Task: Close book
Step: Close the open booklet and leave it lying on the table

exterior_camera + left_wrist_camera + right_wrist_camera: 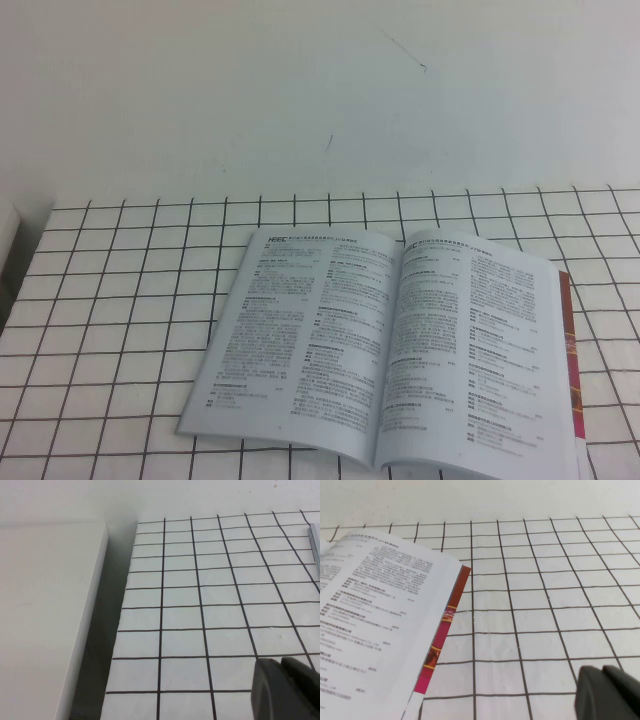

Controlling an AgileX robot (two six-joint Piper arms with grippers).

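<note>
An open book (390, 345) with printed pages lies flat on the gridded table, right of centre, with a red cover edge (571, 360) showing along its right side. No arm appears in the high view. In the right wrist view the book (375, 625) and its red cover edge (442, 630) lie to one side, and my right gripper (604, 672) hovers over bare grid apart from it, fingers pressed together, holding nothing. My left gripper (281, 663) sits over the table's left part with its fingers together, empty. A sliver of the book's edge (314, 542) shows far off.
The white table (120, 300) carries a black grid. A white block (45, 620) stands beside the table's left edge, separated by a dark gap. A plain white wall (300, 90) rises behind the table.
</note>
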